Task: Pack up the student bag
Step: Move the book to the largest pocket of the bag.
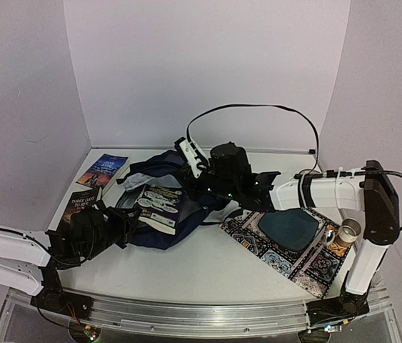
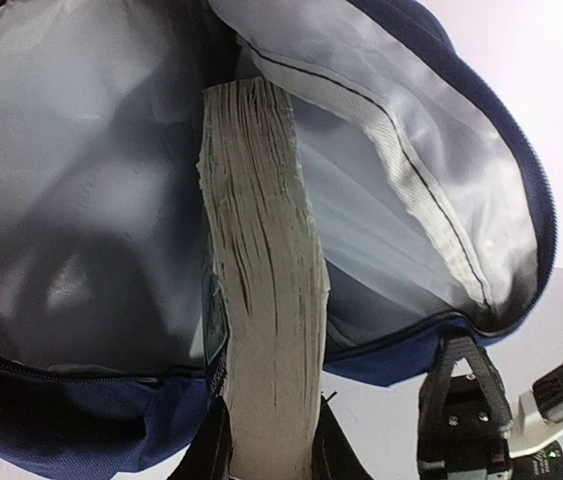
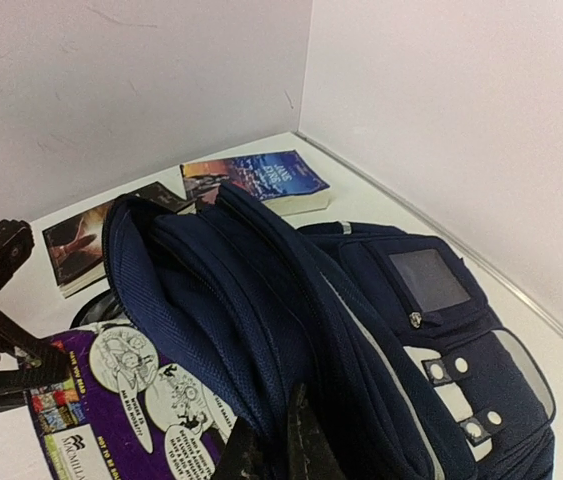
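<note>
1. Navy fabric dominates the scene: the student bag (image 1: 161, 182) lies on its side on the table (image 1: 208, 279), its mouth gaping directly ahead of the left gripper (image 2: 269, 445).
2. Left fingers (image 2: 333, 440) are closed narrow on a thick paperback (image 2: 261, 280), one on each cover, with the page edges facing the wrist camera. The book's far end sits past the zip line, between the grey lining walls. It appears to be held edge-on so that it can slip through the opening.
3. Right gripper (image 3: 273, 445) is pinched tight on a fold of the bag's upper rim, with fabric bunched between its fingers. Its job appears to be lifting the rim to hold the mouth open for the other arm.
4. Beyond the right fingers, a blue-covered book (image 3: 256, 180) and a dark-covered book (image 3: 91, 235) lie flat near the left wall (presumably next in line).
5. Well apart from both sets of fingers, by the right arm's base, lie a patterned mat (image 1: 286, 243) and a metal mug (image 1: 348, 230).
</note>
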`<state>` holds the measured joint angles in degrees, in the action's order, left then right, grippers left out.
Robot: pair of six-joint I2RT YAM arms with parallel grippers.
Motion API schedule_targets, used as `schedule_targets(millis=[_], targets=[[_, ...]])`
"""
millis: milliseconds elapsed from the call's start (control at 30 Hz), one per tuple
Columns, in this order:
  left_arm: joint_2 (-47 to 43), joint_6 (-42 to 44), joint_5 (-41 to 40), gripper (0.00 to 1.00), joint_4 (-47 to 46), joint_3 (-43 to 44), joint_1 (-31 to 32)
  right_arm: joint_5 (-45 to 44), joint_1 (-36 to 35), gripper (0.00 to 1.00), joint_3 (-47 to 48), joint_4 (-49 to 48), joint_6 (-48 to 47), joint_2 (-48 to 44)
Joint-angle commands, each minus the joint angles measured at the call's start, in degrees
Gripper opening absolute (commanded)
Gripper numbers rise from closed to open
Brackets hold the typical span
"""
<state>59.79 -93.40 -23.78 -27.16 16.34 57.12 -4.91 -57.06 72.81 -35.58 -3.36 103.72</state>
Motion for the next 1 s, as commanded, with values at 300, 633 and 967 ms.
schedule_targets(millis=[300,633,967], targets=[[2.93,1.88,-1.14,0.00,-12.07,2.14,-1.09,10.29,-0.68,0.00,-2.53,-19.59,-2.61,-8.92],[14.78,4.74,5.22,0.00,-33.24,3.00,-4.85,15.91,-0.68,0.00,-4.08,-17.72,0.08,-10.28],[15.32,5.53,8.35,0.00,-39.41,2.86,-4.95,12.97,-0.70,0.00,-4.21,-16.48,0.32,-10.04]])
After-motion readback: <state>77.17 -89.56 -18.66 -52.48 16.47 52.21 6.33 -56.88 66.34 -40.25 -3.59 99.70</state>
